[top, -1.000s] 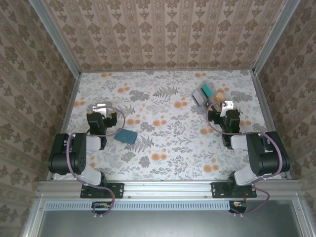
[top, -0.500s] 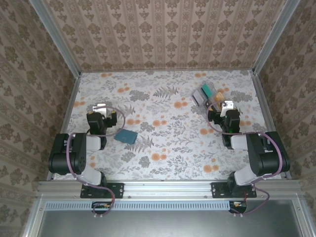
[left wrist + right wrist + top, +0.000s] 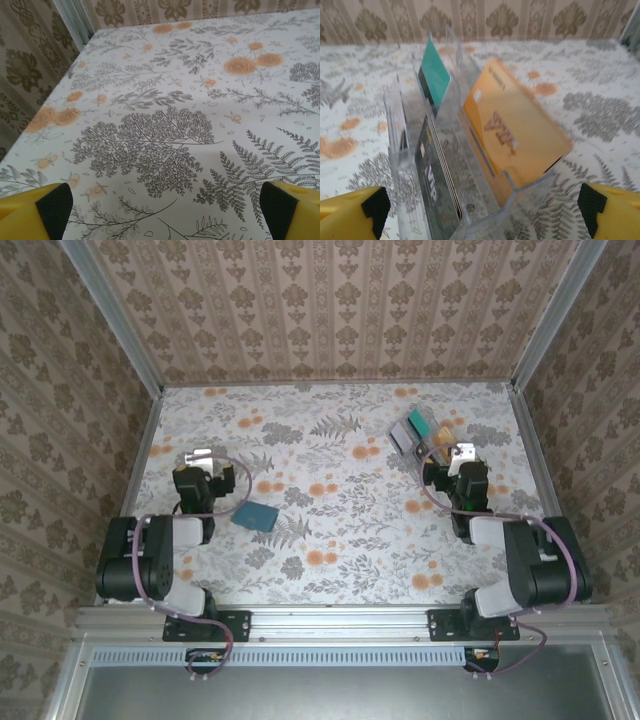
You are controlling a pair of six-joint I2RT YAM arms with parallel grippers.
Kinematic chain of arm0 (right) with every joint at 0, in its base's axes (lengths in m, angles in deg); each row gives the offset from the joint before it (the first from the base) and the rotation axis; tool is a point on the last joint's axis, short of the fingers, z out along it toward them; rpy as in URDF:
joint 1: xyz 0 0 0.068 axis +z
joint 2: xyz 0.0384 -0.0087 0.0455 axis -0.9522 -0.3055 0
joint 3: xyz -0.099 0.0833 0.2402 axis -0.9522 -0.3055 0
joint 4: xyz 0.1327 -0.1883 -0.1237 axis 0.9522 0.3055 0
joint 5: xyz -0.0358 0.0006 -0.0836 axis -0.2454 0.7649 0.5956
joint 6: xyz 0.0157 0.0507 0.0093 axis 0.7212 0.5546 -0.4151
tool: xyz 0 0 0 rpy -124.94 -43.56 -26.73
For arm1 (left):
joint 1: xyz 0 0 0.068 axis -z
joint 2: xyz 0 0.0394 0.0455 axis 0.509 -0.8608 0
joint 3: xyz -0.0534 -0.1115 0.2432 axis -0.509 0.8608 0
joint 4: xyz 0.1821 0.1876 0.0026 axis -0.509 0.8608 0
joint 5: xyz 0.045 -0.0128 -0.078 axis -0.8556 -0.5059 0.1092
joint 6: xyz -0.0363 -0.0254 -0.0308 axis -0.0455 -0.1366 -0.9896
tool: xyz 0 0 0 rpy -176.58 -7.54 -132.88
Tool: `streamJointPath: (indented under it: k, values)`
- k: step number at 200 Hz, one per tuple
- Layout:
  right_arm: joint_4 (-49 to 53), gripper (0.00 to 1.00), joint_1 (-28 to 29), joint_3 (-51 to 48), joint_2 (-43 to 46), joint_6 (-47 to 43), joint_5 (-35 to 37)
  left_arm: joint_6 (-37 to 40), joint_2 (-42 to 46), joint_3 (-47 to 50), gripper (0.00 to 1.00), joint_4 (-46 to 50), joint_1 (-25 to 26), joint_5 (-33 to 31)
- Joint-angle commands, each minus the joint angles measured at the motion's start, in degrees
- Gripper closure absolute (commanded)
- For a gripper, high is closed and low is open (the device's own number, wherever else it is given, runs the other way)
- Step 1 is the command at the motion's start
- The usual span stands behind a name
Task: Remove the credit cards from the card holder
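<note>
Scarcely anything is altered since a second ago: both arms are merely nudged, the left claw (image 3: 203, 460) and right claw (image 3: 455, 455) are held released, and the clear card holder, back right of centre, lies untouched, so card removal is judged not yet begun.

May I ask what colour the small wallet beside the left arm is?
The wallet is teal-blue; top external view shows it best.

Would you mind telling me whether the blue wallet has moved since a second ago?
No. The blue wallet sits against the same fern leaf printed on the table.
</note>
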Motion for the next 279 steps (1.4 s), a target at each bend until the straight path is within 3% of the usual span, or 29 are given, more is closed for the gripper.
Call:
streamJointPath:
  k: [1, 42, 59, 98, 110, 126, 151, 198, 225, 279]
  values:
    - [8.85, 0.00, -0.09, 1.49, 8.71, 0.87, 3.59, -1.50, 5.40, -1.07, 0.00, 4.91, -0.43, -0.89]
    - [26.74, 0.00, 0.11, 6.29, 22.33, 6.08, 7.05, -5.84, 16.27, -6.34, 0.00, 24.47, -0.11, -1.84]
    - [36.36, 0.00, 0.13, 10.32, 26.10, 13.36, 9.73, -9.03, 20.22, -10.56, 0.00, 36.24, 0.15, -1.39]
    - [56.97, 0.00, 0.13, 21.99, 24.78, 24.64, 7.08, -11.57, 26.70, -14.78, 0.00, 50.13, 3.59, 0.45]
    - [59.96, 0.00, 0.15, 24.70, 22.95, 26.72, 5.29, -15.13, 27.80, -15.06, 0.00, 52.91, 4.78, -1.67]
    - [62.02, 0.00, 0.13, 27.28, 20.53, 30.27, 2.55, -22.77, 28.70, -15.81, 0.00, 58.09, 5.12, -1.90]
    - [60.97, 0.00, 1.31, 30.59, 15.29, 29.04, -11.38, -34.60, 28.23, -16.44, 0.00, 66.34, 5.20, -0.86]
    - [59.26, 0.00, 10.64, 34.84, 4.92, 29.47, -14.05, -44.16, 25.94, -13.92, 0.00, 70.12, 5.20, 8.07]
    - [57.36, 0.00, 18.70, 37.55, -1.96, 29.61, -14.13, -52.39, 24.71, -13.02, 0.00, 75.57, 5.49, 6.92]
    - [57.14, 0.00, 29.50, 46.39, -16.08, 32.61, -18.15, -58.28, 22.84, -9.43, 0.10, 71.10, 9.73, 10.47]
